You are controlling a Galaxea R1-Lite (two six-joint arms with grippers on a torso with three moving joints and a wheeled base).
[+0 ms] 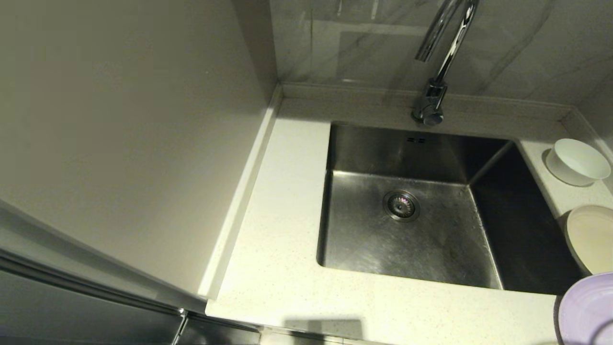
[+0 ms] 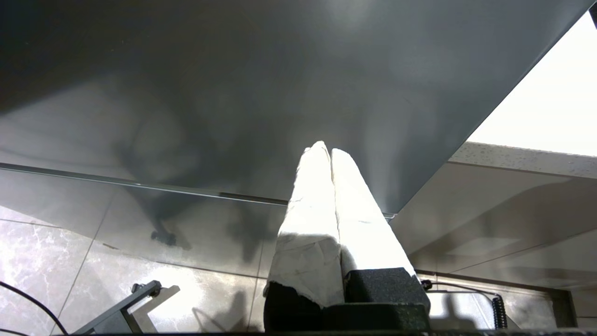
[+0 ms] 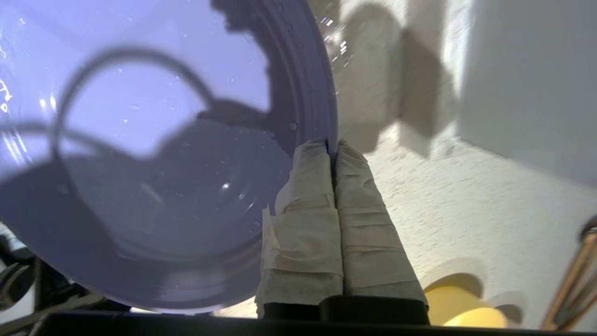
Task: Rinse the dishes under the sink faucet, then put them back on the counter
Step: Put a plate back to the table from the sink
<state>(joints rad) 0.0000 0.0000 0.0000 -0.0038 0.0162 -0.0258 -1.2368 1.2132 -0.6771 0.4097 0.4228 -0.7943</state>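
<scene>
Lavender plate (image 3: 140,140), beaded with water droplets: I hold its rim pinched between the wrapped fingers (image 3: 364,219) of my right gripper (image 3: 332,145), at the near right corner of the counter (image 1: 278,268), beside the sink (image 1: 383,249). Cream plate (image 1: 594,237) and white bowl (image 1: 577,160): both rest on the counter strip to the right of the basin, the bowl farther back. Faucet (image 1: 443,52): rises behind the sink, spout over the basin. Left gripper (image 2: 330,151): parked low beside the cabinet, its fingers pressed together on nothing.
</scene>
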